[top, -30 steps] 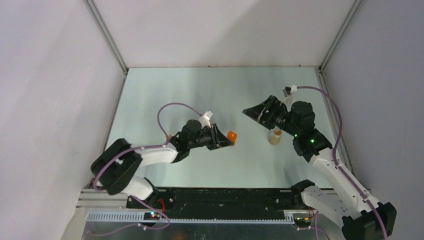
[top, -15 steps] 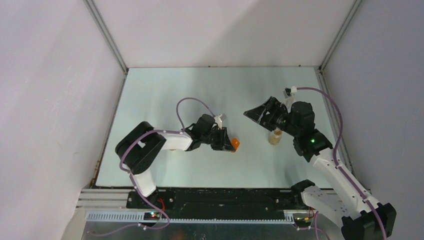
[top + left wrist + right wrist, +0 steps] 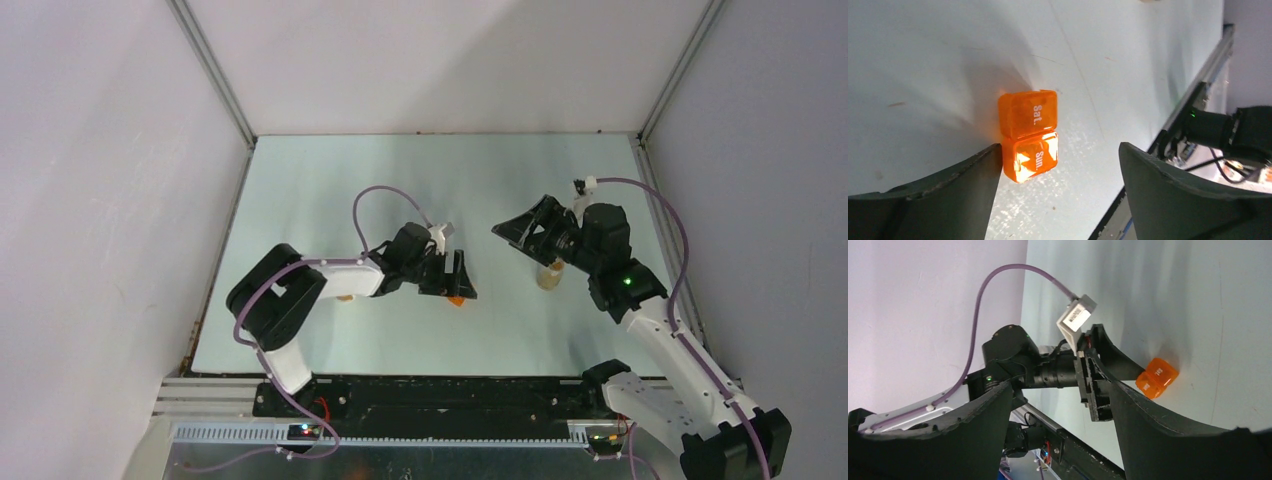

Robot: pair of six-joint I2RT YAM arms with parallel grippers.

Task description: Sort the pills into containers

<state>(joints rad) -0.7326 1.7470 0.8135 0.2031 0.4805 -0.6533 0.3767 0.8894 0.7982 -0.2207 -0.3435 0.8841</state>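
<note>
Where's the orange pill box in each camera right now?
Top external: orange pill box at centre, mostly hidden under the left gripper.
Left wrist: orange pill box at centre, between the fingers.
Right wrist: orange pill box right of centre.
Shared landmark: left gripper, jaws open around it.

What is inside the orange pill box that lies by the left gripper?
Nothing can be made out. The orange pill box has both lids, marked Sat. and Sun., closed; the tinted plastic hides any pills.

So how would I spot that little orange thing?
On the pale green table, find the left arm's open fingers. Between them lies the orange pill box: two joined cells marked Sat. and Sun., unlike the pale bottle near the right arm.
</note>
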